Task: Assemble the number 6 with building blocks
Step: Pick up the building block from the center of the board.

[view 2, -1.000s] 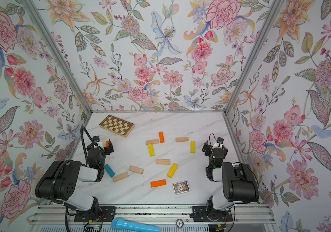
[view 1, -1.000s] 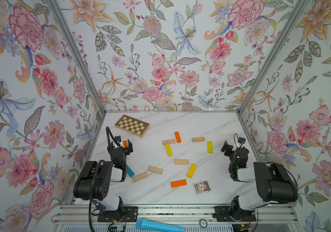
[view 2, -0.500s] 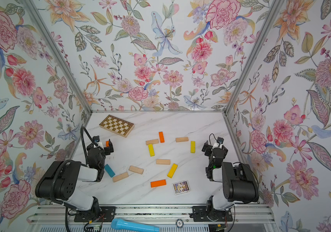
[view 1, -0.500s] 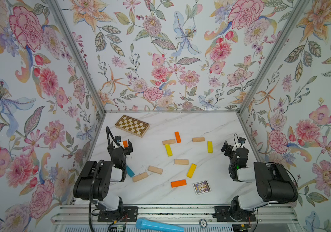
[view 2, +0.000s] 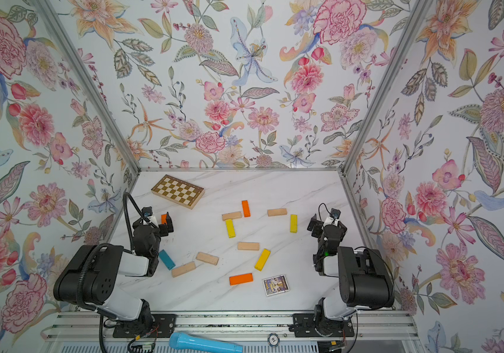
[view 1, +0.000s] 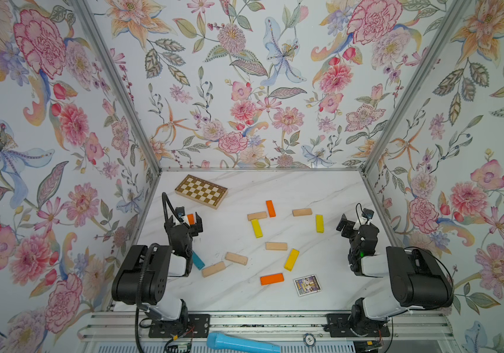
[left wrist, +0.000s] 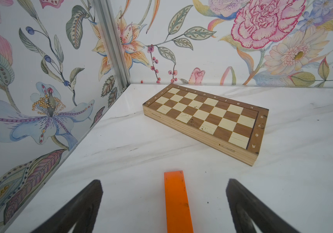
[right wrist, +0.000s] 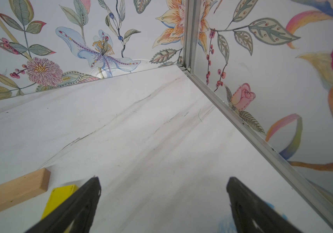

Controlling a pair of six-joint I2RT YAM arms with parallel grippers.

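**Desk:** What are you getting on the left?

**Me:** I'm seeing the left gripper (left wrist: 163, 181) standing wide, with an orange block (left wrist: 176, 201) lying flat between the jaws and touching neither. The wrist view is cutting off its near end, and in both top views the fingers are hiding most of it. Beyond it the chequered board (left wrist: 204, 117) is showing border letters that the top views aren't resolving.

**Desk:** And the middle?

**Me:** Only the top views are giving me that. The teal block (view 1: 198, 260) is lying beside the left arm (view 1: 180, 262), which is covering one end. The other building blocks (view 1: 276, 246) are lying scattered over the table (view 1: 321, 189), with no digit laid out yet. A picture card (view 1: 306, 284) is sitting near the front.

**Desk:** Right side?

**Me:** The right gripper (right wrist: 163, 179) is gaping too, holding nothing. Its wrist view is catching only a beige block (right wrist: 14, 191) and a yellow block (right wrist: 60, 199), which is half hiding behind a finger.
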